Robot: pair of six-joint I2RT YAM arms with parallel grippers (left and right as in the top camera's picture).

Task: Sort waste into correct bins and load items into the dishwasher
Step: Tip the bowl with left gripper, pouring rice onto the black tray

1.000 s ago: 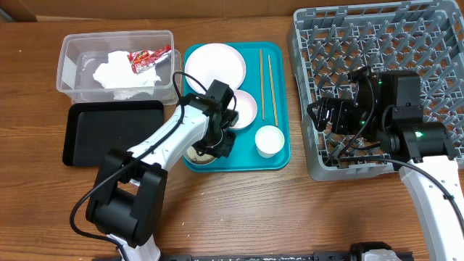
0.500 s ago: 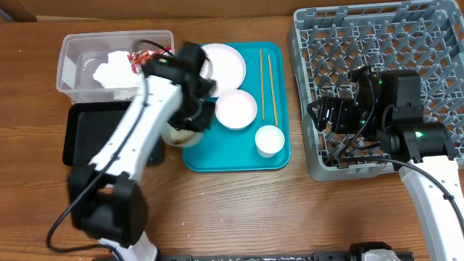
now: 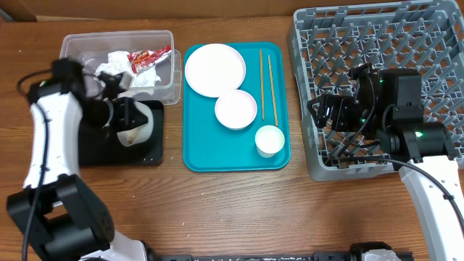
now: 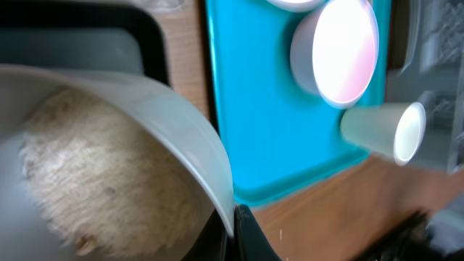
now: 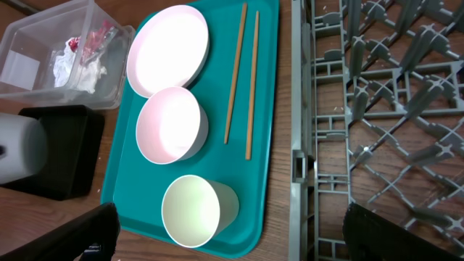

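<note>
The rice bowl [image 3: 135, 125] was held tipped above the shallow black tray [image 3: 94, 152], probably to shed its clumped, grainy rice [image 4: 94, 167]. The left hand [image 3: 117, 114] pinched the bowl's smooth white rim. The right hand [image 3: 328, 116] hung spread over the pegged grey dish rack [image 3: 406, 43].

You have the near bowl [image 4: 167, 123] filling the left half, its rim pinched in the left gripper [image 4: 233, 232], rice [image 4: 101, 174] clumped inside. Black tray [image 4: 87, 29] shows at upper left. Far bowl [image 4: 341, 51] and cup [image 4: 384, 130] sit on the teal tray [image 4: 261, 138].
</note>
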